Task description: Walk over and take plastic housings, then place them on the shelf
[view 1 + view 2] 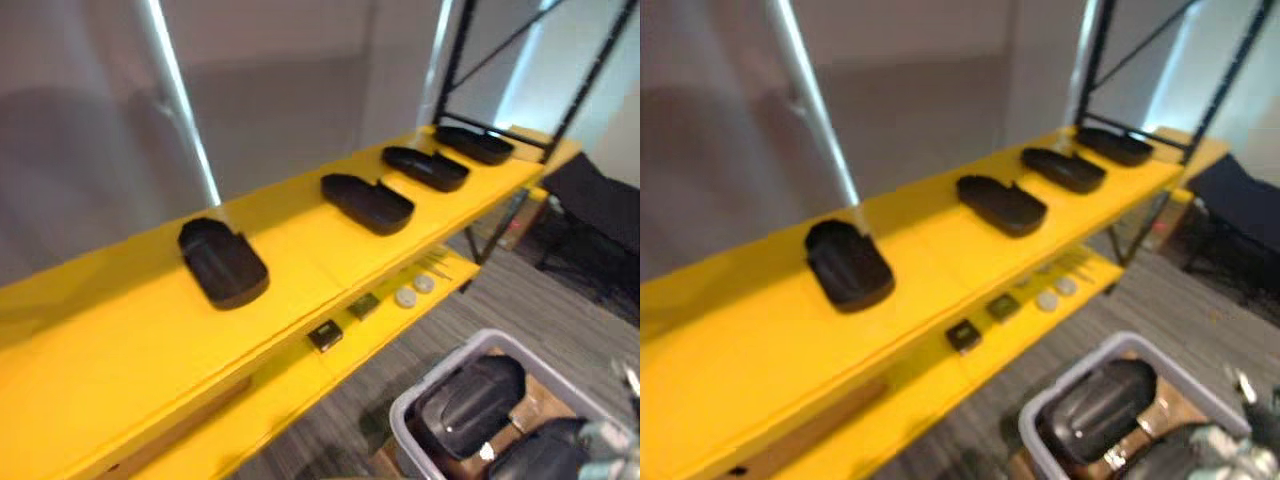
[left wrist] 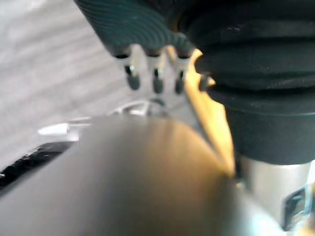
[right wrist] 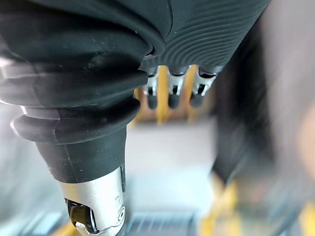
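Note:
Several black plastic housings lie in a row on the top board of the yellow shelf (image 1: pixel 120 350); the nearest housing (image 1: pixel 223 263) is at the left, and others (image 1: pixel 367 203) (image 1: pixel 426 168) run towards the far right. More black housings (image 1: pixel 470 405) sit in a grey bin (image 1: pixel 400 415) on the floor at the lower right. My right hand (image 1: pixel 612 440) shows at the bin's right rim; in its wrist view its fingers (image 3: pixel 172 88) are straight and hold nothing. My left hand (image 2: pixel 155 81) hangs with relaxed, empty fingers.
The lower yellow board carries a small black box (image 1: pixel 325 335) and two white discs (image 1: pixel 413 291). A black upright frame (image 1: pixel 455 60) stands at the shelf's far end. A dark camp cot (image 1: pixel 600 210) stands on the grey floor at the right.

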Motion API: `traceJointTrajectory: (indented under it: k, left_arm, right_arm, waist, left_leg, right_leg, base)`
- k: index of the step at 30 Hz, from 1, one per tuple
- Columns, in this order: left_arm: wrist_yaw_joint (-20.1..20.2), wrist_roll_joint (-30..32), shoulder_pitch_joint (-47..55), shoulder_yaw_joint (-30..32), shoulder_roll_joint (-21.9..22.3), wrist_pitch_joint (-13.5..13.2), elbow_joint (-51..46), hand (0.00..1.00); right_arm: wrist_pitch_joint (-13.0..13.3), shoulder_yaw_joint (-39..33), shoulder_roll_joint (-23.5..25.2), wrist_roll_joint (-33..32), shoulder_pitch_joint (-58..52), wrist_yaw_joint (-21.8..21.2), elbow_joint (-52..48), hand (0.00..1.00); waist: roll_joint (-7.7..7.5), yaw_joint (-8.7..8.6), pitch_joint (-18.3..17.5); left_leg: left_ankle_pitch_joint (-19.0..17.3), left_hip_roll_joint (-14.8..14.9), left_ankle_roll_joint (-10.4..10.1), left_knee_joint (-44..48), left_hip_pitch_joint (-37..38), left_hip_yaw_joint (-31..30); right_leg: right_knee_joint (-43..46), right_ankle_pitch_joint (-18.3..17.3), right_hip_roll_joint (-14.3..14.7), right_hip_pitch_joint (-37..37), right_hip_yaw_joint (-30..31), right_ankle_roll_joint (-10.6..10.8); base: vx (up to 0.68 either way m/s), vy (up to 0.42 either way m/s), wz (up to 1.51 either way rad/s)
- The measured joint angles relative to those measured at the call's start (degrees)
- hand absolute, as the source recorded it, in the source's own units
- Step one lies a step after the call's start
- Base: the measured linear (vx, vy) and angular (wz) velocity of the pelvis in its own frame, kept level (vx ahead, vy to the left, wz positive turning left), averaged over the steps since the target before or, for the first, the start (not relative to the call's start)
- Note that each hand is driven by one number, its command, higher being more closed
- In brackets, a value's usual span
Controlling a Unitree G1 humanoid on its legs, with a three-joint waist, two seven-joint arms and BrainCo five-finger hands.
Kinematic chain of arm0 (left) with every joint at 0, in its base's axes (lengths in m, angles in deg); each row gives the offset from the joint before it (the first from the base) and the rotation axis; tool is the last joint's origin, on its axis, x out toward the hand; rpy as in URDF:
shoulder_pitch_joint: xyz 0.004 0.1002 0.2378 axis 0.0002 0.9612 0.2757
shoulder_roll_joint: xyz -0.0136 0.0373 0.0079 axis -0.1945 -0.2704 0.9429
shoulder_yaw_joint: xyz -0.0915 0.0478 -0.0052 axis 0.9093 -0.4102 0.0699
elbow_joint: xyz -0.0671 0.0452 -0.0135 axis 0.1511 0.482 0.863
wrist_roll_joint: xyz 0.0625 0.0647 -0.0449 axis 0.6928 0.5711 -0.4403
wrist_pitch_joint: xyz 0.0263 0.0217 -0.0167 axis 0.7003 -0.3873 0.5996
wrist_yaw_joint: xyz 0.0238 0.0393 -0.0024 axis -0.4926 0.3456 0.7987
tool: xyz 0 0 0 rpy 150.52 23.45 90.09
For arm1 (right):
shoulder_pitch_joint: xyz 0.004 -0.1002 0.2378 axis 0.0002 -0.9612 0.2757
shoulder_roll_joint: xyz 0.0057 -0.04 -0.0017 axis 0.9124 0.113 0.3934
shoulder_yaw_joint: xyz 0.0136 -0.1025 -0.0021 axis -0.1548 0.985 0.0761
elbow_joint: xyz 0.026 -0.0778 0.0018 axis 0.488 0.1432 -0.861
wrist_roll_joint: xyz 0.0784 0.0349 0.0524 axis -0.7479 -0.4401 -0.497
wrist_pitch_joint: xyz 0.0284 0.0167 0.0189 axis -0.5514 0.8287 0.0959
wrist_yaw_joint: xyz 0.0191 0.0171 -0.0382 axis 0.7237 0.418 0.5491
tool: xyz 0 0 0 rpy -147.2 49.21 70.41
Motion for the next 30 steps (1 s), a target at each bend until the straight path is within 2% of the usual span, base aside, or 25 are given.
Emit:
traceJointTrajectory:
  k: [2,5,7,8,9,10,11,12,15,17,18,21,22,23,24,25,27,28,29,30]
  left_arm:
    - [1.5,2.9,-0.4,-2.6,-0.9,0.2,0.0,0.00]
    - [2.2,2.2,-1.3,-5.9,-2.1,0.3,0.0,0.00]
    - [1.8,-0.3,-1.3,-7.5,-2.7,0.1,0.0,0.00]
    - [1.2,-3.3,-1.1,-7.6,-3.3,0.0,-0.1,0.00]
    - [0.6,-6.7,-1.4,-7.5,-4.1,-0.2,-0.2,0.00]
    - [0.5,-7.8,-1.6,-7.4,-4.3,-0.3,-0.3,0.00]
    - [0.4,-9.0,-1.9,-7.3,-4.2,-0.9,-0.6,0.00]
    - [0.1,-9.2,-2.3,-7.1,-3.3,-2.2,-0.9,0.00]
    - [0.3,-7.9,-2.6,-6.8,-3.2,-4.8,-1.0,0.00]
    - [0.4,-4.7,-3.8,-7.0,-3.3,-6.4,-1.3,0.00]
    - [0.5,-3.4,-4.5,-7.0,-3.4,-6.7,-1.6,0.00]
    - [0.3,-2.0,-5.2,-7.2,-3.2,-6.2,-2.4,0.00]
    - [0.0,-2.0,-4.9,-6.8,-2.4,-5.8,-2.9,0.00]
    - [-0.2,-2.0,-4.4,-6.2,-2.1,-5.0,-3.3,0.00]
    - [-0.2,-2.0,-3.9,-5.6,-2.0,-4.9,-3.6,0.00]
    - [-0.6,-1.9,-2.9,-4.0,-1.7,-4.2,-3.6,0.00]
    - [-0.6,-1.9,-2.3,-3.8,-1.9,-4.2,-3.7,0.00]
    - [-0.7,-1.9,-1.4,-3.1,-2.1,-4.2,-3.7,0.00]
    - [-0.9,-1.9,-0.7,-2.0,-1.8,-4.2,-3.7,0.00]
    - [-1.5,-1.9,-0.5,-1.5,-1.4,-4.2,-3.5,0.00]
  right_arm:
    - [3.2,1.0,2.0,-0.5,-1.7,-0.1,0.0,0.00]
    - [5.1,4.4,2.2,-2.3,-1.9,-3.4,0.0,0.00]
    - [5.3,6.9,2.0,-2.7,-1.3,-6.0,0.0,0.00]
    - [5.3,9.9,2.0,-2.7,-0.1,-8.0,0.1,0.00]
    - [5.3,13.0,1.5,-2.7,1.4,-9.7,0.1,0.00]
    - [5.3,14.4,0.7,-2.7,2.4,-10.5,0.1,0.00]
    - [5.2,16.2,-1.1,-2.9,4.3,-11.6,0.2,0.00]
    - [5.2,18.0,-4.5,-3.8,8.3,-12.6,0.6,0.00]
    - [5.2,18.5,-7.1,-4.4,15.5,-11.8,1.8,0.00]
    - [4.9,18.6,-7.3,-5.1,17.1,-9.3,2.0,0.00]
    - [4.0,19.1,-7.3,-5.1,17.3,-7.6,2.3,0.00]
    - [3.2,21.1,-6.5,-6.1,16.6,-7.8,2.7,0.00]
    - [3.0,22.3,-5.4,-6.1,15.4,-8.8,2.7,0.00]
    - [2.9,23.8,-3.9,-5.8,13.5,-10.4,2.7,0.00]
    - [2.9,24.9,-3.4,-5.4,13.0,-10.7,2.7,0.00]
    - [2.9,27.0,-2.5,-3.8,12.0,-11.8,2.2,0.00]
    - [2.9,27.9,-2.2,-3.7,11.8,-11.9,1.5,0.00]
    - [3.0,28.6,-2.2,-3.7,11.7,-12.0,0.5,0.00]
    - [3.0,28.7,-2.2,-3.5,11.9,-11.9,0.1,0.00]
    - [2.9,28.7,-2.3,-3.4,11.9,-11.6,0.3,0.00]
  waist:
    - [-0.30,-0.93,0.0]
    - [-0.86,-0.84,0.2]
    - [-1.18,-0.58,-0.1]
    - [-1.93,-0.14,0.0]
    - [-2.39,0.76,0.2]
    - [-2.28,1.34,0.5]
    - [-1.81,2.26,1.2]
    - [-0.40,3.15,2.2]
    - [0.27,2.94,3.5]
    - [-0.23,2.81,5.6]
    - [0.08,3.01,6.6]
    - [0.86,3.96,8.9]
    - [1.32,4.47,9.5]
    - [1.89,4.78,9.6]
    - [2.26,5.04,10.0]
    - [2.19,5.66,10.0]
    - [1.38,6.39,10.1]
    - [0.49,7.21,9.9]
    - [-0.47,7.69,9.8]
    - [-0.78,8.05,9.6]
  left_leg:
    - [-0.2,0.0,-0.1,0.0,0.8,2.2]
    - [-0.7,0.1,-0.5,0.0,2.3,4.7]
    - [-1.5,0.0,-1.1,0.4,2.1,2.9]
    - [-4.1,-1.1,-1.4,2.4,0.9,-3.8]
    - [-9.6,-1.4,-1.0,9.9,-3.2,-12.7]
    - [-12.1,-1.6,-0.3,13.6,-5.0,-17.0]
    - [-15.3,-1.7,0.1,18.3,-7.0,-22.2]
    - [-19.4,-1.7,-0.5,22.9,-9.2,-28.6]
    - [-22.1,-3.1,1.3,27.1,-12.1,-27.9]
    - [-22.9,-4.2,2.1,29.1,-13.0,-27.9]
    - [-24.0,-4.6,2.4,32.0,-14.2,-27.9]
    - [-27.2,-4.0,3.4,36.9,-14.7,-25.9]
    - [-28.3,-2.9,4.3,38.3,-14.6,-24.7]
    - [-28.4,-1.9,5.2,37.7,-14.0,-23.0]
    - [-28.3,-1.2,5.3,37.4,-13.6,-21.8]
    - [-28.3,0.0,5.2,37.1,-12.6,-20.1]
    - [-28.1,0.2,5.0,36.5,-11.7,-19.2]
    - [-27.7,0.2,4.6,35.8,-11.2,-18.3]
    - [-27.4,-0.2,3.9,35.3,-10.8,-17.9]
    - [-27.0,-0.2,3.3,34.2,-10.8,-18.2]
  right_leg:
    - [0.9,0.0,0.1,-1.3,2.4,0.0]
    - [2.2,0.1,0.6,-3.1,5.9,0.1]
    - [3.1,0.2,1.1,-4.7,7.7,0.0]
    - [3.6,0.3,1.4,-6.2,9.9,-0.2]
    - [4.1,0.9,2.2,-7.8,12.0,-0.9]
    - [4.5,1.2,2.8,-8.5,13.1,-0.8]
    - [4.9,1.7,3.8,-9.4,14.9,-0.3]
    - [5.9,2.0,5.4,-10.8,17.1,0.1]
    - [7.1,2.0,4.8,-13.1,19.0,0.5]
    - [7.2,2.0,3.7,-13.1,19.2,0.5]
    - [7.3,2.7,3.3,-13.5,19.9,1.6]
    - [7.4,4.1,3.4,-13.1,21.5,3.7]
    - [7.1,5.5,3.1,-13.1,19.3,3.4]
    - [5.8,7.4,2.7,-12.7,15.0,0.5]
    - [7.7,6.7,2.9,-13.2,12.4,-0.5]
    - [15.5,2.8,3.2,-14.5,6.2,-2.2]
    - [19.7,-0.3,2.7,-14.9,2.6,-3.4]
    - [22.0,-2.4,1.5,-15.3,-1.1,-4.0]
    - [20.9,-2.4,1.2,-15.6,-3.1,-1.9]
    - [18.6,-1.4,2.1,-15.3,-3.4,-0.7]
  base:
    - [-0.02,0.016,-0.51]
    - [-0.01,0.005,-0.57]
    - [0.01,-0.008,-0.54]
    - [-0.01,0.001,-0.87]
    - [-0.02,0.000,-0.94]
    - [-0.03,0.009,-0.93]
    - [-0.06,0.049,-1.06]
    - [-0.07,0.086,-0.94]
    - [-0.07,0.132,-0.38]
    - [-0.11,0.186,-0.03]
    - [-0.12,0.202,-0.13]
    - [-0.08,0.154,-0.52]
    - [-0.13,0.176,-0.63]
    - [-0.12,0.139,-0.66]
    - [-0.09,0.099,-0.75]
    - [-0.02,0.048,-0.65]
    - [0.00,-0.006,-0.40]
    - [0.01,-0.119,-0.27]
    - [0.00,-0.137,-0.24]
    - [0.01,-0.169,-0.25]
